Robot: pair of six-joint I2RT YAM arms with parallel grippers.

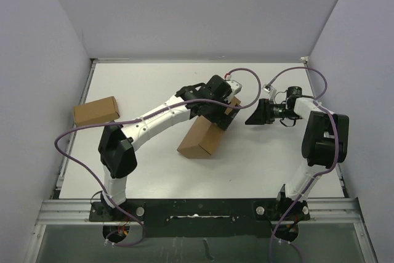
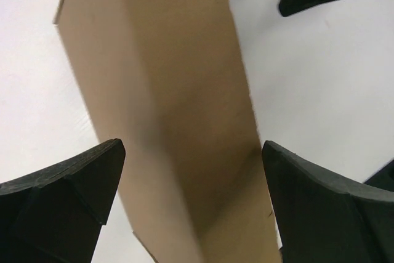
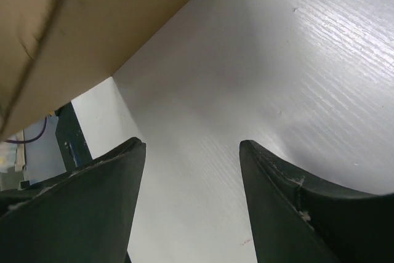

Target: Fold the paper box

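- Top external view: the paper box (image 1: 200,141) lies near the middle of the worktop (image 1: 277,164). It is already folded into a long, closed-looking brown block whose length runs from about 7 o'clock to 1 o'clock. Its 1 o'clock end shows past the left gripper, which hides the part before it.
- Left wrist view: the left gripper (image 2: 191,146) hangs over one broad face of the box with its jaws spread wide. One dark finger sits at each side of that face, and neither looks pressed into the cardboard. I judge it open and holding nothing, placed to straddle the box so it can press or re-clamp a panel.
- Right wrist view: the right gripper (image 3: 192,143) is open, with only bare white worktop between its fingers. A corner of the box shows at 10 o'clock in that view, apart from the fingers.
- From above, the right gripper sits just beside the box's far end at about 2 o'clock, pointing towards it. That looks like a stance for bracing or tucking the end flap.
- A much smaller cardboard box (image 1: 95,110) sits well apart at 9 o'clock, near the worktop's edge and out of the way.
- The fold looks nearly done, though whether the last flap is tucked I cannot tell.
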